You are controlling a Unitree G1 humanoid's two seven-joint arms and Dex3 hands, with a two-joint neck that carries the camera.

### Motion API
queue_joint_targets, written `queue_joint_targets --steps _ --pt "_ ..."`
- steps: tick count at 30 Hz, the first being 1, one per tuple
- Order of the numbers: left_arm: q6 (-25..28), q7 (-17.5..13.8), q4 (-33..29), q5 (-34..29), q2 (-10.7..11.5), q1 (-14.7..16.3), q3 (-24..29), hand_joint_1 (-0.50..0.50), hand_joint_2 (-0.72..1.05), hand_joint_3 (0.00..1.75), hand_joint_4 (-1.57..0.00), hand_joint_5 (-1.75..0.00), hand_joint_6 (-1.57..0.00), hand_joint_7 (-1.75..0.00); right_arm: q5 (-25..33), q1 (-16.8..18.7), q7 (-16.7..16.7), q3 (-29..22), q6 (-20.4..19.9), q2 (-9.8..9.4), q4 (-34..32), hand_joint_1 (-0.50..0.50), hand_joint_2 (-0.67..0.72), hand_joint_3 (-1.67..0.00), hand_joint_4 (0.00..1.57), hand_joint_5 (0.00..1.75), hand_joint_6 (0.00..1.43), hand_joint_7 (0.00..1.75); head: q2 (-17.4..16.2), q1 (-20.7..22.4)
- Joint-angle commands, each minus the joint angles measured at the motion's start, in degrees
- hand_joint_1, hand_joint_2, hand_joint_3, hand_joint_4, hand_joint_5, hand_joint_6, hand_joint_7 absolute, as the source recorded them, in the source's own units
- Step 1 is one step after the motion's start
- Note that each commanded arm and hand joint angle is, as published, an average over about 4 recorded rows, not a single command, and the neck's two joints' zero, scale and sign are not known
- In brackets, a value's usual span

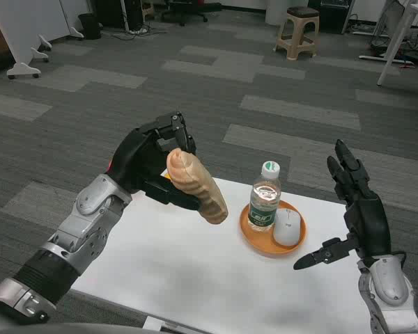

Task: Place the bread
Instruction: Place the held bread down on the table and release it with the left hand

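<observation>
My left hand [152,167] grips one end of a long tan bread loaf [198,186] and holds it up in the air over the white table [167,271], tilted down toward the right. An orange plate [258,243] sits just right of the loaf's lower tip, carrying a clear water bottle [265,198] with a white cap and a white computer mouse [288,227]. My right hand [355,209] is raised at the table's right side, fingers spread, holding nothing.
Grey carpet tiles stretch beyond the table. A beige plastic stool [298,31] stands far back, with a white table leg [397,42] at the far right and a white partition foot [24,69] at the far left.
</observation>
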Motion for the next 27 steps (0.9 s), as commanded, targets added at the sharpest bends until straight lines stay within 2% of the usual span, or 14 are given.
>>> queue_joint_targets --steps 1,3,22,27 --pt "0.15 0.35 0.32 0.89 -1.71 -2.03 -0.17 0.50 0.43 0.09 -1.01 -1.75 -0.99 -1.68 0.44 -3.60 -0.05 0.62 0.01 -0.36 -0.92 -0.08 0.15 0.00 0.00 0.00 0.00 0.00 3.53 -0.50" --pt "0.15 0.35 0.36 0.89 -1.75 -2.03 -0.17 0.50 0.43 0.09 -1.01 -1.75 -0.99 -1.68 0.44 -3.65 -0.05 0.64 0.01 -0.36 -0.84 -0.08 0.15 0.00 0.00 0.00 0.00 0.00 2.12 -0.30" --pt "0.11 0.31 0.64 0.72 -1.59 -2.07 -0.43 0.50 0.43 0.09 -1.01 -1.75 -0.99 -1.68 0.44 -3.86 -0.01 0.59 0.01 -0.27 -0.86 -0.08 0.15 0.00 0.00 0.00 0.00 0.00 2.34 -0.02" --pt "1.08 0.22 0.64 2.08 -1.07 -1.72 0.58 0.50 0.43 0.09 -1.08 -1.75 -1.01 -1.68 0.44 -3.86 -0.01 0.59 0.01 -0.27 -0.86 -0.08 0.15 0.00 0.00 0.00 0.00 0.00 2.18 -0.13"
